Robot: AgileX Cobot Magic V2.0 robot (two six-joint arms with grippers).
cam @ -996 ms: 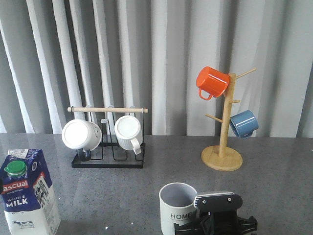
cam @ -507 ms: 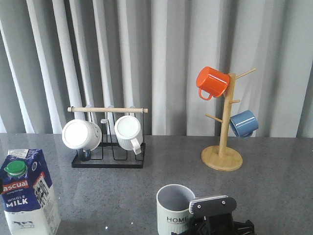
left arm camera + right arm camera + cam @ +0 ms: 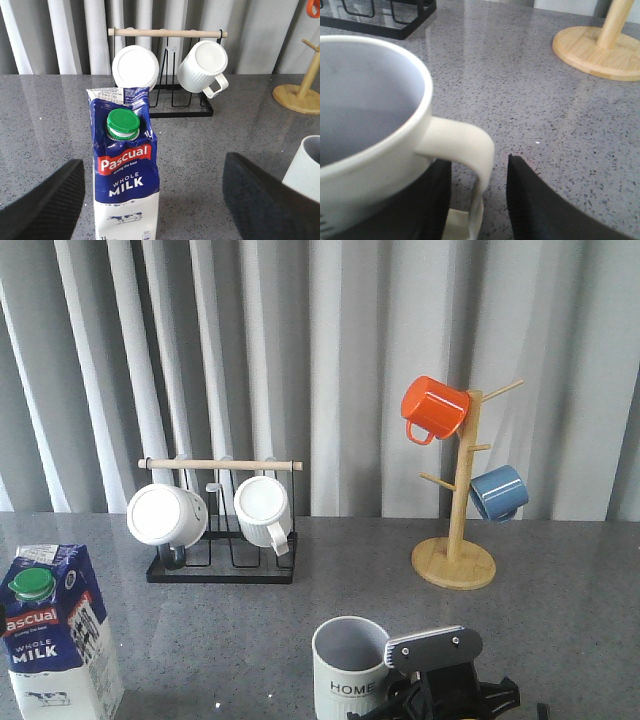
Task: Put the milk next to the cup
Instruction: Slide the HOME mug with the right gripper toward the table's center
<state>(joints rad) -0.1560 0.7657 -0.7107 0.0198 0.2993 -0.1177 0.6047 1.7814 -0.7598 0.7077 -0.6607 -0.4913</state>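
Milk [image 3: 55, 635] near table [image 3: 560, 620] left edge

Five mugs stand or hang in the front view: two plain white ribbed mugs, one [image 3: 166, 515] and another [image 3: 264, 510], on the wire rack; one orange mug [image 3: 434, 408] and one blue mug [image 3: 498, 492] on the wooden tree; and one pale cup [image 3: 349, 670] lettered "HOME" on the bench [image 3: 360, 580]. There is one milk carton [image 3: 58, 635] with one green cap [image 3: 32, 584]. There are two mug holders: one black wire rack [image 3: 222, 540] with a wooden bar, and one wooden mug tree [image 3: 455, 530]. There is one bench. Two pincers show: the left pincer [image 3: 155, 200] in its wrist view, the right pincer [image 3: 480, 200] in its own.
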